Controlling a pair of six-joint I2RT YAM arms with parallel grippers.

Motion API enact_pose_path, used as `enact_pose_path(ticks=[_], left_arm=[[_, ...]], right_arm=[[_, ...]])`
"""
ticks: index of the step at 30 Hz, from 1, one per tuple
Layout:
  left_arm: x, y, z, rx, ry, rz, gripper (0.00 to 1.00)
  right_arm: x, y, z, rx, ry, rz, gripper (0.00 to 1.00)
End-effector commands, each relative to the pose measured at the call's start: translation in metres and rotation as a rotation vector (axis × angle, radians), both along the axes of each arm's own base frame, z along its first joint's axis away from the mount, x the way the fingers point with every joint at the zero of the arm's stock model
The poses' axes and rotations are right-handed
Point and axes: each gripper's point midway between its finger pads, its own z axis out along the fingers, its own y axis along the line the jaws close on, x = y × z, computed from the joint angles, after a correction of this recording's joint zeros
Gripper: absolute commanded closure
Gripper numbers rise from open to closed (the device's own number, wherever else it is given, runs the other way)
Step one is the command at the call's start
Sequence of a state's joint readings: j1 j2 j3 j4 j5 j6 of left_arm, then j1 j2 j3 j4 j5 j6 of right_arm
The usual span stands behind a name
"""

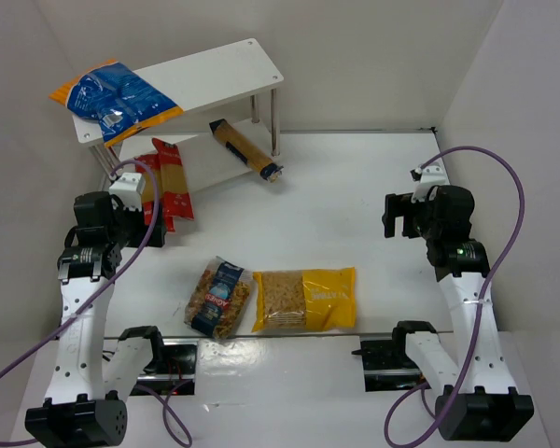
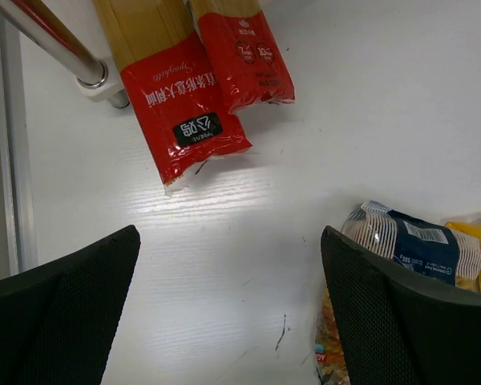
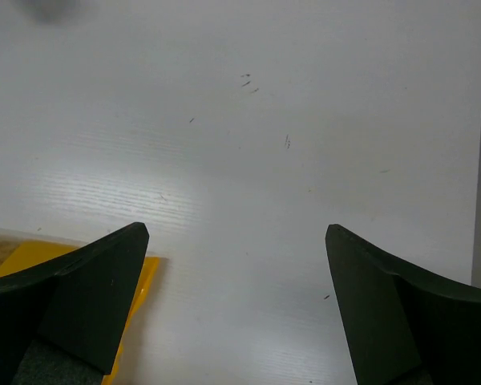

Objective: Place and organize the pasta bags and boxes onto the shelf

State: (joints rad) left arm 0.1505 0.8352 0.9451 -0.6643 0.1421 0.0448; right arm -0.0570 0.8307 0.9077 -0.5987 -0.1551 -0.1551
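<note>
Left tool (image 2: 228, 239) wide, near red spaghetti packs (image 2: 188, 96); right tool (image 3: 236, 233) wide, beside yellow bag (image 3: 20, 255) edge.

A flat white worktop (image 1: 355, 205) with a faint lined grain carries a few small dark scuff marks (image 3: 248, 80). Plain white panel walls (image 1: 373, 56) stand along its back and sides.

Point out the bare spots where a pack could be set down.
Bare: top board of the shelf, right of the blue-and-orange bag; the table between the long tan box and the right gripper. Crowded: lower tier's left, around the red spaghetti packs.
</note>
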Motion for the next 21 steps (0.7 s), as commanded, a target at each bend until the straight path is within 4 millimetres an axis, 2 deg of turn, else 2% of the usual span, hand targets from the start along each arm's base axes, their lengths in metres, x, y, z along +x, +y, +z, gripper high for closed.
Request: enact_pose_path(ticks=[1, 8, 9, 11, 12, 13, 14, 15, 16, 17, 18, 19, 20, 21], left_arm=[[0.004, -0.002, 0.014, -0.015, -0.052, -0.007, 0.01], [0.006, -0.009, 0.013, -0.020, -0.049, -0.064, 0.01], [0.006, -0.009, 0.013, -0.020, -0.049, -0.064, 0.01], [0.007, -0.009, 0.011, -0.021, -0.040, -0.064, 0.01], [0.007, -0.009, 0.011, -0.021, -0.040, -0.064, 0.01], [0.007, -0.008, 0.010, -0.016, -0.040, -0.056, 0.01], [0.007, -0.008, 0.010, -0.016, -0.040, -0.056, 0.01], [0.007, -0.008, 0.010, -0.016, -0.040, -0.056, 0.01], [0.007, -0.008, 0.010, -0.016, -0.040, -0.056, 0.01], [0.007, -0.008, 0.010, -0.016, -0.040, -0.056, 0.01], [0.006, -0.008, 0.013, -0.015, -0.049, -0.056, 0.01], [0.006, -0.008, 0.013, -0.015, -0.049, -0.056, 0.01], [0.006, -0.008, 0.013, -0.015, -0.049, -0.056, 0.01], [0.006, -0.008, 0.013, -0.015, -0.049, -0.056, 0.01]], right_arm=[[0.002, 0.002, 0.005, -0.002, -0.026, 0.024, 0.00], [0.001, 0.004, 0.003, -0.004, -0.018, 0.038, 0.00], [0.001, 0.007, 0.008, -0.008, -0.030, 0.062, 0.00], [-0.002, 0.020, 0.002, -0.011, -0.002, 0.174, 0.00], [-0.005, 0.033, 0.000, -0.010, 0.012, 0.255, 0.00], [-0.008, 0.053, 0.007, 0.009, 0.009, 0.375, 0.00], [-0.011, 0.065, -0.008, -0.008, 0.082, 0.456, 0.00], [-0.013, 0.079, -0.011, -0.022, 0.110, 0.525, 0.00], [-0.020, 0.108, -0.017, -0.071, 0.138, 0.636, 0.00], [-0.018, 0.122, -0.029, -0.101, 0.186, 0.687, 0.00], [-0.025, 0.136, -0.037, -0.132, 0.224, 0.744, 0.00], [-0.039, 0.163, -0.043, -0.173, 0.240, 0.866, 0.00], [-0.047, 0.176, -0.062, -0.189, 0.309, 0.936, 0.00], [-0.055, 0.187, -0.068, -0.213, 0.327, 1.010, 0.00]])
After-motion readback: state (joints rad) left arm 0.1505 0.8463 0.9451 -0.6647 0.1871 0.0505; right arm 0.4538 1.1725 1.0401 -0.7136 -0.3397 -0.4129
